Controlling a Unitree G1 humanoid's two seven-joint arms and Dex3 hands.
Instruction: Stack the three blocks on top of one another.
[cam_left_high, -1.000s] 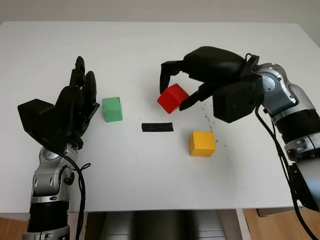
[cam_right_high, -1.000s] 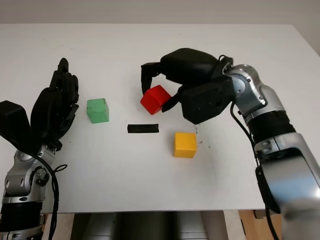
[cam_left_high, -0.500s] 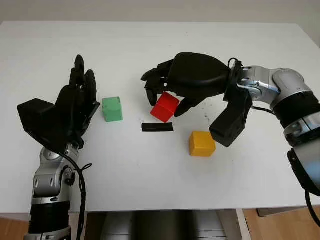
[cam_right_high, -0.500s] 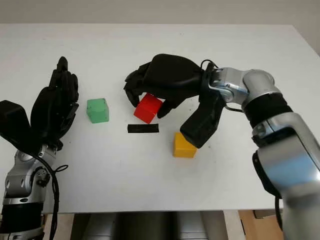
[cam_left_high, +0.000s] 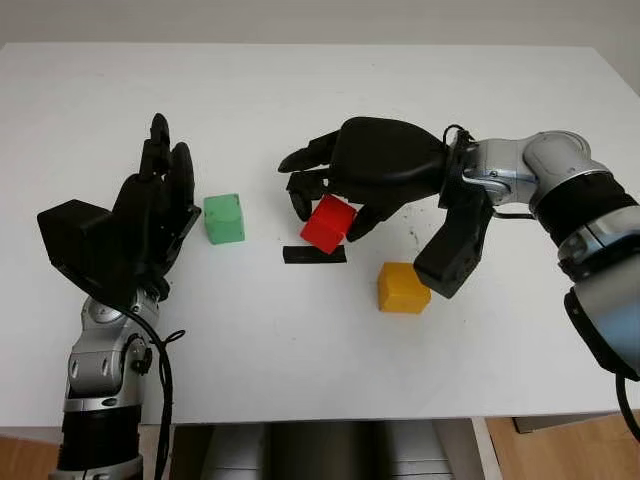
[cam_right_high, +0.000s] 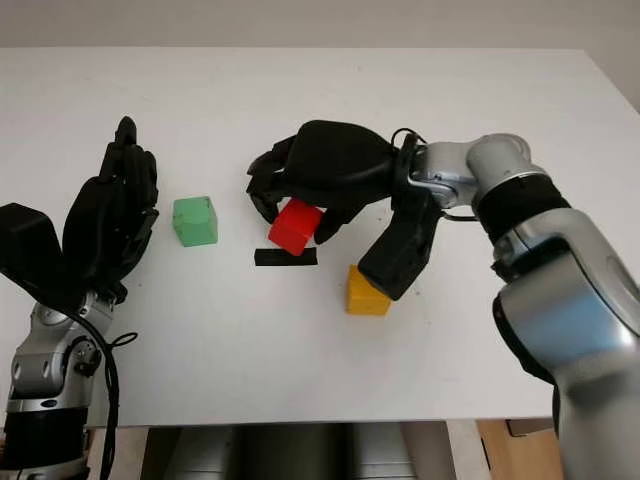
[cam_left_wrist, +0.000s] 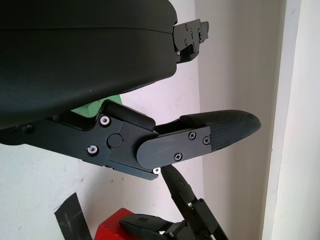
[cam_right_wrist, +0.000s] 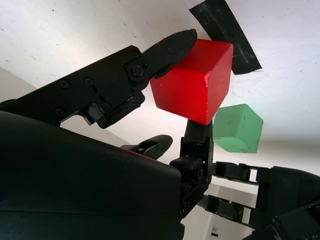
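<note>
— While the right hand pinches the small red cube-shaped block between its black fingers, where does that block sit relative to the others?

— It hangs tilted just above the strip of black tape on the white surface, between the pale green cube-shaped block towards the robot's left and the orange-yellow cube-shaped block, which lies nearer the robot on its right.

— Which of the two looks like the closer block?

— Both lie near, well within the right arm's reach. The green one stands clear on the surface; the yellow one sits partly behind the right forearm's black housing. Which one is meant to be stacked next cannot be told.

— And the left hand?

— It is open, holding nothing, raised just beside the green block on its outer side.

— What does the next move turn on?

— Probably on levelling the red block: one corner points downward, so its flat face would need squaring before it is lowered onto the black tape.
</note>
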